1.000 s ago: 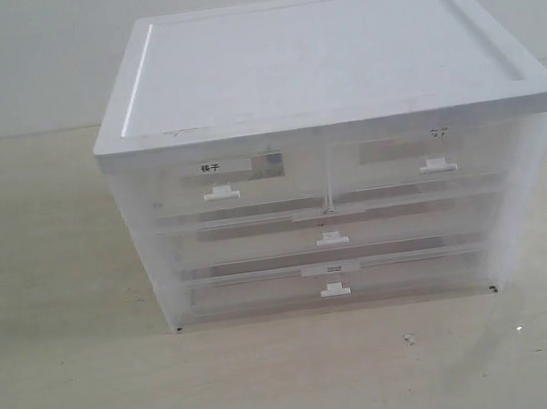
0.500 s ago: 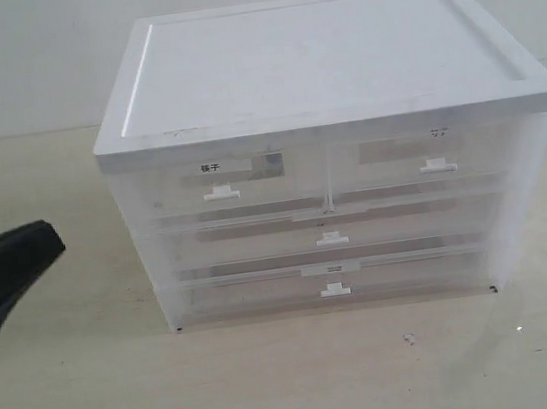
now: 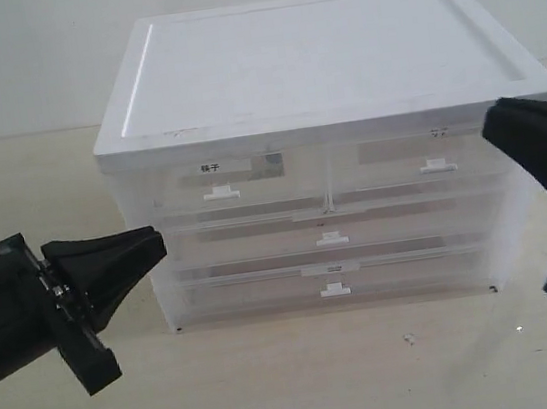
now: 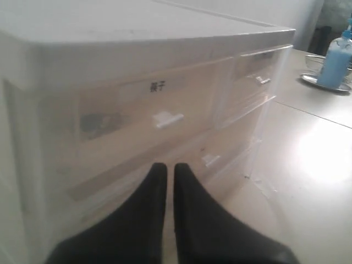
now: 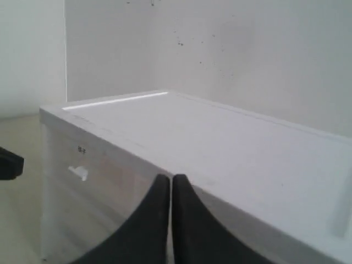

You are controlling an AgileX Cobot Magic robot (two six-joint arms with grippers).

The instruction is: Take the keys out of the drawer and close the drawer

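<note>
Beige tabletop (image 3: pixel 279 395) around drawer cabinet (image 3: pixel 315 58), drawers (image 3: pixel 329 229) all shut. Newly flanking cabinet: left gripper (image 3: pixel 155 244), right gripper (image 3: pixel 494 132), both pinched closed, empty. Keys unseen; approach only beginning.

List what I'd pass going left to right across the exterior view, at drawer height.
left gripper → top-left drawer handle → middle drawer handle → top-right drawer handle → right gripper
</note>
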